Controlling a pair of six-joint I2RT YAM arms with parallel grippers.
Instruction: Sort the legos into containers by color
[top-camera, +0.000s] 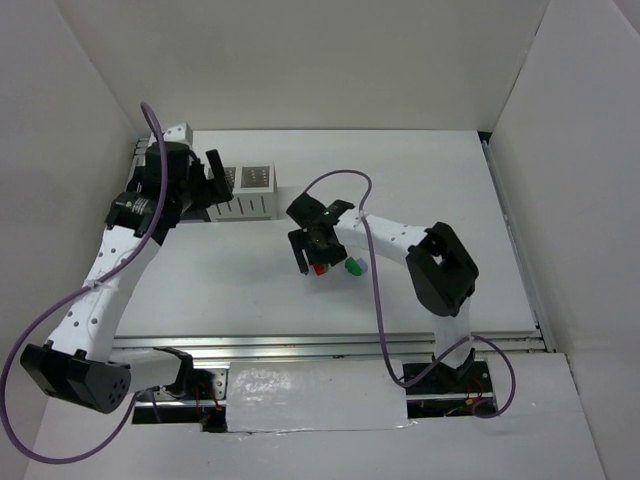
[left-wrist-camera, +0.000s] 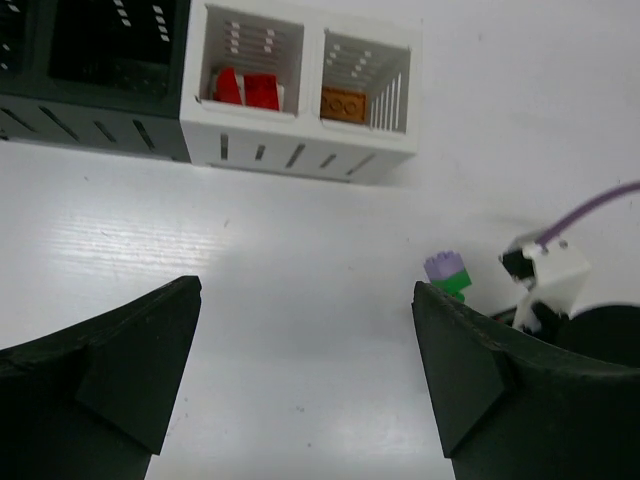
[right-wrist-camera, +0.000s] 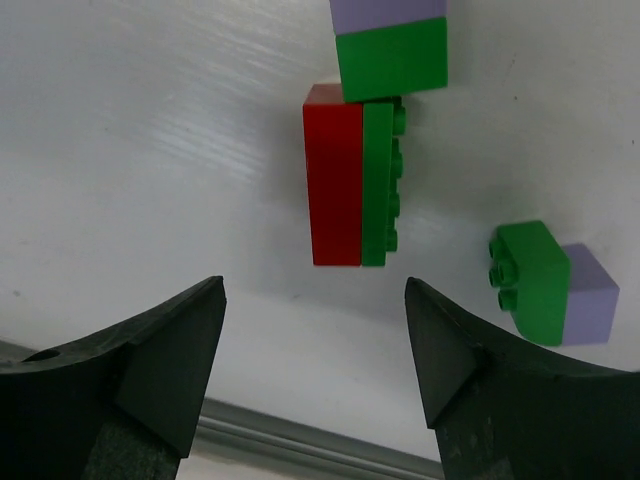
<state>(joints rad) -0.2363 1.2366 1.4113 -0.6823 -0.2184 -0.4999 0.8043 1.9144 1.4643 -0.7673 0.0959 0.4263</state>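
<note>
The right gripper (right-wrist-camera: 312, 295) hangs low over the middle of the table (top-camera: 230, 290). Its jaws stand apart with nothing between them, and they point at a red brick (right-wrist-camera: 332, 175) lying on its side, stuck face to face with a green brick (right-wrist-camera: 380, 170). That pair lies just beyond the fingertips and roughly centred between them, so the pose looks like a line-up for a pinch across its two broad faces. A green-lavender stack (right-wrist-camera: 390, 45) seems to touch the pair's far end, and a second stack (right-wrist-camera: 550, 285) of the same colours lies apart to one side. All three lumps join two colours, which is probably why they are not yet sorted: each likely has to be pulled apart before its halves can go to different bins. Farther back, the left gripper (left-wrist-camera: 306, 288) is spread wide and empty above bare table just in front of the bins, where it is out of the other arm's way yet near enough to take the next drop. Beyond it stand the white bins (left-wrist-camera: 300, 150), used one colour per cell: red legos (left-wrist-camera: 248, 88) in one, the orange-brown plate (left-wrist-camera: 343, 105) in the other. The black bin (left-wrist-camera: 90, 70) sits against them on the red side, but its inside is too dark to tell what it holds.
</note>
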